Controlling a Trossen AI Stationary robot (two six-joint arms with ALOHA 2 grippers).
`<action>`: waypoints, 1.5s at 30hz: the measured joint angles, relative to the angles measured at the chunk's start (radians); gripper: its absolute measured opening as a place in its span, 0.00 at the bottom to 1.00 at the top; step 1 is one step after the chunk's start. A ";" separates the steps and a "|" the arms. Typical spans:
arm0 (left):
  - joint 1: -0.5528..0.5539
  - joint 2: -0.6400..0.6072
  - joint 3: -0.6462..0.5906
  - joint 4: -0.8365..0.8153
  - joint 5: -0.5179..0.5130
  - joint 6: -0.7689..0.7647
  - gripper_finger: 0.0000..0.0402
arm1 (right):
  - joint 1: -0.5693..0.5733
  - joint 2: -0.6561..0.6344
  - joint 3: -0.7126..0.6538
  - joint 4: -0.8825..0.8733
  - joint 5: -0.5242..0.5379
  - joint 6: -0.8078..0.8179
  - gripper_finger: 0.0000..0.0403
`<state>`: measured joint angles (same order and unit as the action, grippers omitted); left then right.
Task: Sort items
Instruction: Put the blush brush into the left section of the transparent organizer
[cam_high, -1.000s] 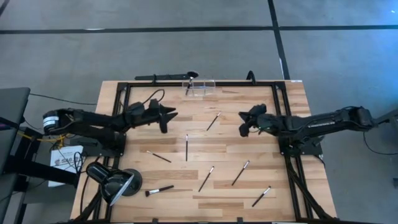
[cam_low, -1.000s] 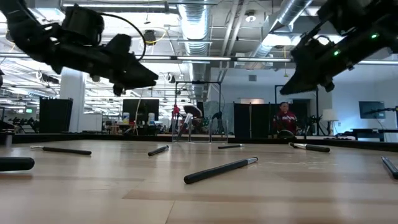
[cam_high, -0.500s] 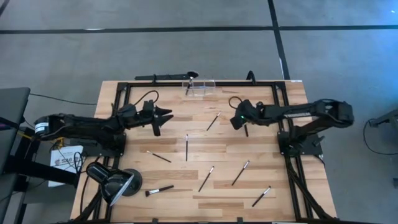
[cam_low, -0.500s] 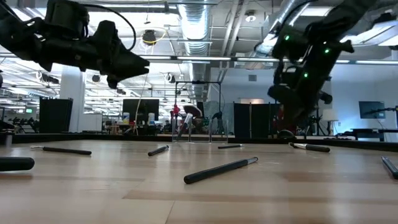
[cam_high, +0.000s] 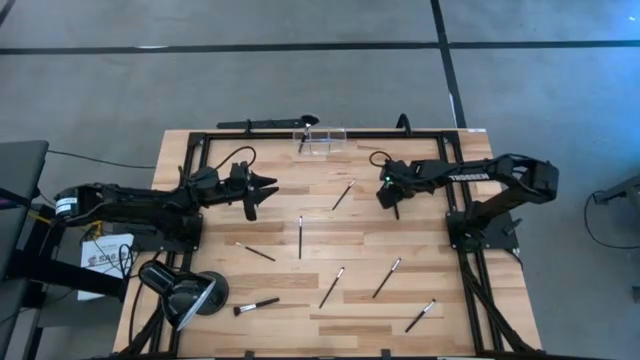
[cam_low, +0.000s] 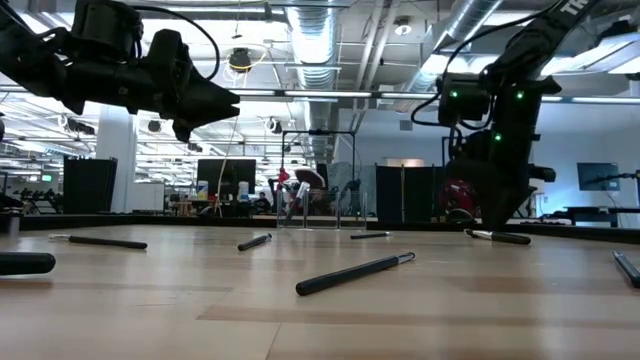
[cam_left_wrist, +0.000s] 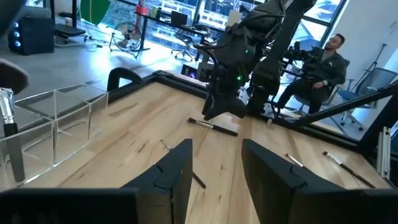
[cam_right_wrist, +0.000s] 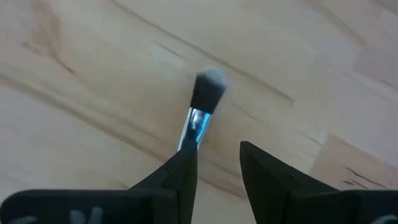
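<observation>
Grey concrete floor surrounds the light wooden slatted surface (cam_high: 320, 300), which is edged by a black metal frame; beyond it the low view shows an open workshop with ceiling ducts and monitors, and the left wrist view shows a seated person (cam_left_wrist: 323, 62) past the far edge. A clear acrylic box (cam_high: 320, 140) stands at the far edge of the surface with one brush upright in it, and a black desk lamp with a round head (cam_high: 180, 292) sits at the near left corner. White lettering runs along the right arm's link; it appears to read "TROSSEN" but is too small to confirm. The slim dark-handled makeup brushes lie scattered and well apart: one (cam_high: 344, 194) near the centre toward the far side, one (cam_high: 300, 236) at centre, one (cam_high: 255, 252) to its left, three (cam_high: 332, 286) (cam_high: 387, 277) (cam_high: 421, 316) toward the near right, and one (cam_high: 256, 305) near the lamp. The left gripper (cam_high: 262, 187) hangs above the surface left of centre, its fingers (cam_left_wrist: 177, 171) spread with nothing between them. The right gripper (cam_high: 393, 205) points down right of centre, close over the surface; its fingers (cam_right_wrist: 186, 171) stand apart, and a silver-ferruled brush with a dark, pale-tipped head (cam_right_wrist: 202, 106) lies on the wood just ahead of the gap, its handle running under the one finger, contact not discernible.
</observation>
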<state>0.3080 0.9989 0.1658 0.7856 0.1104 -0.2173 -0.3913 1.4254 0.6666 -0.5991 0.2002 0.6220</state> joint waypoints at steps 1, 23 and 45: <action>0.000 0.000 0.000 0.000 0.000 0.000 0.34 | 0.004 0.000 0.000 0.000 0.000 0.000 0.28; 0.000 0.000 0.001 0.000 0.000 -0.008 0.34 | 0.004 0.084 0.006 0.028 -0.067 0.017 0.28; 0.000 0.000 0.001 0.000 -0.001 -0.008 0.34 | 0.028 0.080 0.021 -0.013 -0.113 -0.108 0.08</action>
<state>0.3080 0.9993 0.1669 0.7860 0.1097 -0.2256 -0.3634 1.5052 0.6880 -0.6120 0.0875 0.5139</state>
